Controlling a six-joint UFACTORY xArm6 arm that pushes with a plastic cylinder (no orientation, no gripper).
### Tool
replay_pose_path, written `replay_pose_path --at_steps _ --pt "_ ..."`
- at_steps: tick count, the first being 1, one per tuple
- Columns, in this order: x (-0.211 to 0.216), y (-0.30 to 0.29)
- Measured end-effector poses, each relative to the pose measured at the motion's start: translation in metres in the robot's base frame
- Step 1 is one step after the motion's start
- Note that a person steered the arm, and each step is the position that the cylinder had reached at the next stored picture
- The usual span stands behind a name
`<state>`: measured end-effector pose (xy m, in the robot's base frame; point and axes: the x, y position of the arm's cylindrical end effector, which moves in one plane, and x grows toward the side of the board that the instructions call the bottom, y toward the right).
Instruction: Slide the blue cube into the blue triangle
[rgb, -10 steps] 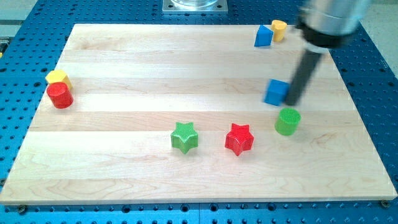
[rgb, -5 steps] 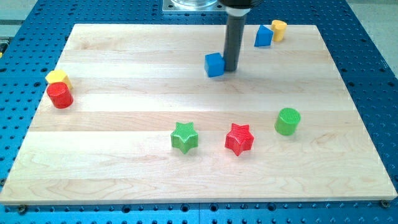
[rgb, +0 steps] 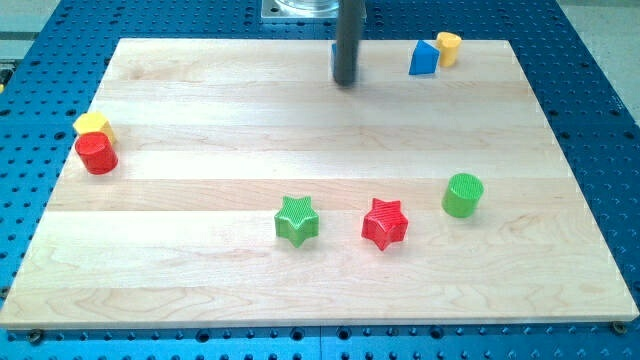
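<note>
my tip (rgb: 346, 82) (blue cube mostly hidden), blue triangle (rgb: 423, 59) rightward

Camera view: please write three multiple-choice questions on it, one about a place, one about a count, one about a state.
1. Where is my tip?
A. near the view's top, left of the blue triangle
B. between the stars
C. at the view's bottom right

2. How many star blocks are there?
A. one
B. two
C. three

3. Does the blue cube show?
A. yes, touching the triangle
B. yes, beside the stars
C. partly, mostly hidden behind the rod

Answers: 1 A, the rod ends near the top edge; 2 B, a green star and a red star; 3 C, a blue sliver shows at the rod's left edge.
</note>
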<state>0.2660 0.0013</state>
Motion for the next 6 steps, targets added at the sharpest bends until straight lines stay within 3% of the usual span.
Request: replay_pose_path --at_steps 1,3,4,5,6 --pt "-0.02 -0.094" --pt "-0.007 0.057" --pt "-0.01 0.045" --pt "-0.048 0.038" --pt "-0.036 0.083"
